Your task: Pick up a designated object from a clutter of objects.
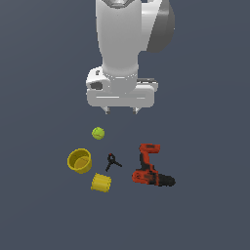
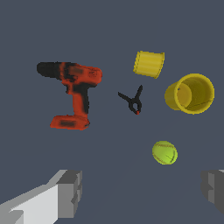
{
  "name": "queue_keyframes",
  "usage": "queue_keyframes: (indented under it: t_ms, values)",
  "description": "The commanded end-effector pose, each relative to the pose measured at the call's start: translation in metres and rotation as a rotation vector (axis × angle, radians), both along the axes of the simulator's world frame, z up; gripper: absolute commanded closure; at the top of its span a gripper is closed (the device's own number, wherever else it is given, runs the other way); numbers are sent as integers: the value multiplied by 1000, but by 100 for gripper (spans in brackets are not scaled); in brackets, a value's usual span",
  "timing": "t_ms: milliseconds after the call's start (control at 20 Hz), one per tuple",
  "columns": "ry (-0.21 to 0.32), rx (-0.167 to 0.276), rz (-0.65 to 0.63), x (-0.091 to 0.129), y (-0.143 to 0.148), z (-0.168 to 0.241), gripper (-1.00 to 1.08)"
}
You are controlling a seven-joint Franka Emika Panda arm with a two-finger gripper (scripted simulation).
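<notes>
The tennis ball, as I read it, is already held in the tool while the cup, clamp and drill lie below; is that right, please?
Not quite: the tennis ball lies free, not held. In the exterior view the open tool is above it, empty. The cup, clamp and drill lie as you say.

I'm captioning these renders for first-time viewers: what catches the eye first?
The big white gripper hanging open above the items. Below it, the red-and-black power drill lies at the exterior view's right. Nearest the gripper sits the small yellow-green tennis ball, apart from the yellow cup.

No readable text, label, brand or number shows on anything.
</notes>
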State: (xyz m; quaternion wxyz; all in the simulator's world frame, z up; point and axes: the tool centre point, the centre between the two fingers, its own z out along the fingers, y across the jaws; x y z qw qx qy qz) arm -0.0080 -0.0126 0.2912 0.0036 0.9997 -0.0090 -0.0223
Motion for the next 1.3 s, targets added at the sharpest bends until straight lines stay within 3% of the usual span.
queue_keyframes:
  t_ms: [0, 700, 1250]
  values:
    - [0, 0, 0, 0, 0, 0, -92]
    - [2, 22, -45, -1, -2, 3, -92]
    - [-8, 28, -67, -6, -31, -44, -92]
